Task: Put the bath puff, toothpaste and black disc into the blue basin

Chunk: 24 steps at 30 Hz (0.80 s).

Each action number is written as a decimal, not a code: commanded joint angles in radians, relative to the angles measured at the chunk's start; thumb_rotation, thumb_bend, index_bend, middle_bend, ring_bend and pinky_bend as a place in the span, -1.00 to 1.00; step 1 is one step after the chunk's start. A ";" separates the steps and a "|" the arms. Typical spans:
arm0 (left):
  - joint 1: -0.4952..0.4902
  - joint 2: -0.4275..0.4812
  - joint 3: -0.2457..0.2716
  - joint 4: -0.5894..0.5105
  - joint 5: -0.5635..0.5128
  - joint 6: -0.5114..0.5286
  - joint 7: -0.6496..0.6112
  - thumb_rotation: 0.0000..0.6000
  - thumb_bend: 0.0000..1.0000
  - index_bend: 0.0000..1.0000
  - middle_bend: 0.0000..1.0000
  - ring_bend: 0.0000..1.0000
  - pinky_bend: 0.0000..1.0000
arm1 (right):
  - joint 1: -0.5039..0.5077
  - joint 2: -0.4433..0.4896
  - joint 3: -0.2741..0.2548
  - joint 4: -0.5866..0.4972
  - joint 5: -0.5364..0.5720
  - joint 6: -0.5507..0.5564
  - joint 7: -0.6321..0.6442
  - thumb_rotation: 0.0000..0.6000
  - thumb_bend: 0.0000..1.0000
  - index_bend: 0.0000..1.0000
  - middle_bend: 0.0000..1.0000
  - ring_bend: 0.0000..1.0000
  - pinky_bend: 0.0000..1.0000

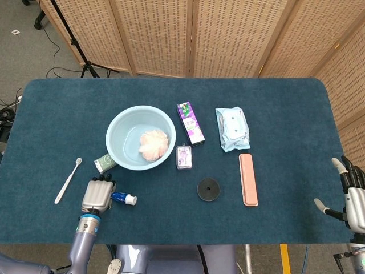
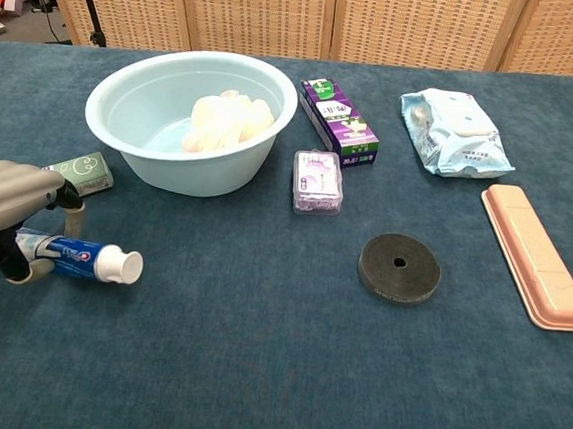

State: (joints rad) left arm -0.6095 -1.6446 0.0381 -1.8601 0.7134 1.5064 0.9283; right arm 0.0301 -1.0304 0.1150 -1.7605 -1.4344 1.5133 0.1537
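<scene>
Toothpaste lies on the blue table near its front left part, its long axis running left to right with the white cap pointing right, seen from the head view; the left hand covers its tail end, fingers curled down around the tube; the bath puff sits inside the blue basin, and the black disc lies flat, well to the right of the tube; the right hand hangs off the table's right edge, fingers spread and holding nothing. From the chest view the toothpaste has its cap tilted slightly toward the camera; the left hand grips it with thumb below and fingers above; the black disc rests beside a pink case.
</scene>
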 commanded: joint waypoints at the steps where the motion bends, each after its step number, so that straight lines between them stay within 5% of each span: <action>1: 0.015 -0.027 0.007 0.036 0.046 0.017 -0.002 1.00 -0.07 0.32 -0.35 -0.42 -0.32 | 0.000 0.000 0.000 0.000 0.000 0.000 0.000 1.00 -0.59 -0.88 -1.00 -1.00 -1.00; 12: 0.046 -0.067 -0.003 0.092 0.142 0.023 -0.021 1.00 0.10 0.72 -0.01 -0.07 -0.05 | 0.001 0.001 0.002 0.002 0.004 -0.002 0.006 1.00 -0.59 -0.88 -1.00 -1.00 -1.00; 24: 0.065 0.014 -0.050 -0.059 0.225 0.038 -0.030 1.00 0.12 0.74 0.01 0.01 0.02 | -0.001 0.003 0.005 -0.002 0.008 0.000 0.004 1.00 -0.59 -0.88 -1.00 -1.00 -1.00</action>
State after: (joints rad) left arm -0.5474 -1.6604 0.0048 -1.8687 0.9200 1.5374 0.9010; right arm 0.0299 -1.0281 0.1189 -1.7632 -1.4280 1.5129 0.1555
